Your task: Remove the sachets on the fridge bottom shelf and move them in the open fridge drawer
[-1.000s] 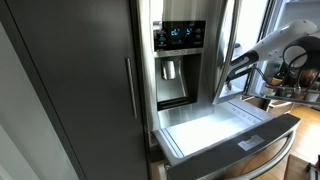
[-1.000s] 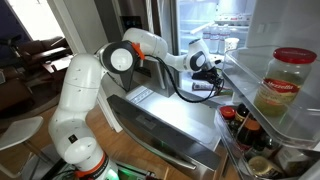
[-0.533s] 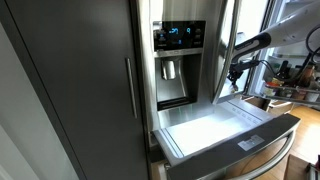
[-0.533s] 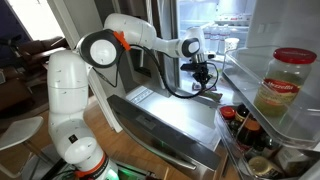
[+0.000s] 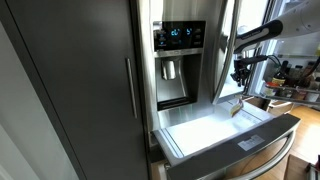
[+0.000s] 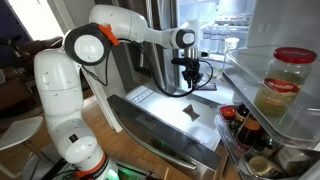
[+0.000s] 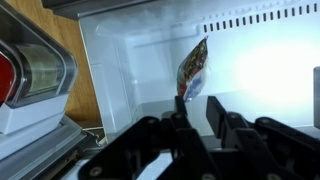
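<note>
In an exterior view the dispenser panel (image 5: 180, 35) on the fridge door shows a lit blue display, too small to read. The arm (image 5: 258, 33) reaches in from the upper right, nearly level. Its hand (image 5: 240, 78) hangs straight down over the right-hand edge of the drawer (image 5: 200, 132), which stands pulled out with its white inside lit. A sachet (image 5: 236, 108) is below the hand and apart from it, just by the drawer's right edge near the far corner. It stands tilted, with its long axis closer to upright than flat. Whether it touches the drawer floor cannot be told.

In an exterior view from the other side, the arm (image 6: 130, 25) rises from its base, bends and runs level toward the open fridge. The hand (image 6: 190, 80) points down over the drawer (image 6: 150, 112). The sachet (image 6: 192, 112) shows as a small dark shape under it, clear of the fingers and too small to judge its axis. A red-lidded jar (image 6: 285, 85) stands in the door shelf.

In the wrist view the hand (image 7: 197, 108) has its fingers (image 7: 215, 108) spread and holds nothing. Beyond them the sachet (image 7: 194, 65) stands out against the drawer's (image 7: 270, 70) white floor. It is multicoloured with print that cannot be read. Its long axis runs up the picture, leaning a little right at the top.
</note>
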`<state>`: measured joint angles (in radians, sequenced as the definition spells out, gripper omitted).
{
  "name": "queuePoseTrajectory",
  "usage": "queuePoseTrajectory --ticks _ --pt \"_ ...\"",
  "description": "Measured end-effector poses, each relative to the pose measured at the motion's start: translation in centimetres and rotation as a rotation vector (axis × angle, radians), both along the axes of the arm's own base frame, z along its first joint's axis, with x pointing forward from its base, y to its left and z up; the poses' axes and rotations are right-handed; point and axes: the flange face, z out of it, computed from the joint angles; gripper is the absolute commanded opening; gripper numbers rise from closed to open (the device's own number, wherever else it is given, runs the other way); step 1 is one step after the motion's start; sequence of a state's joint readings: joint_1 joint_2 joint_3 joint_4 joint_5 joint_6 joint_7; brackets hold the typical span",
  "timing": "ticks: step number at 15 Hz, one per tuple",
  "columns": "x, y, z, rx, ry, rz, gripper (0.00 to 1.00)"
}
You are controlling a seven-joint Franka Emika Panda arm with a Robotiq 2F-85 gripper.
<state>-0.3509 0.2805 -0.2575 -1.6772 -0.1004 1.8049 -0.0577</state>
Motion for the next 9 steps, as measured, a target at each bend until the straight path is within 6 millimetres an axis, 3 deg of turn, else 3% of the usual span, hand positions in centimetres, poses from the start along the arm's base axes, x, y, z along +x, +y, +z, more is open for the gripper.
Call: queuePoseTrajectory --ticks 5,9 --pt "1.7 -0.3 -0.1 -0.07 -0.124 -0.037 0.99" --pt "4.5 -0.2 -1.7 -0.093 -0.307 -0.08 1.0"
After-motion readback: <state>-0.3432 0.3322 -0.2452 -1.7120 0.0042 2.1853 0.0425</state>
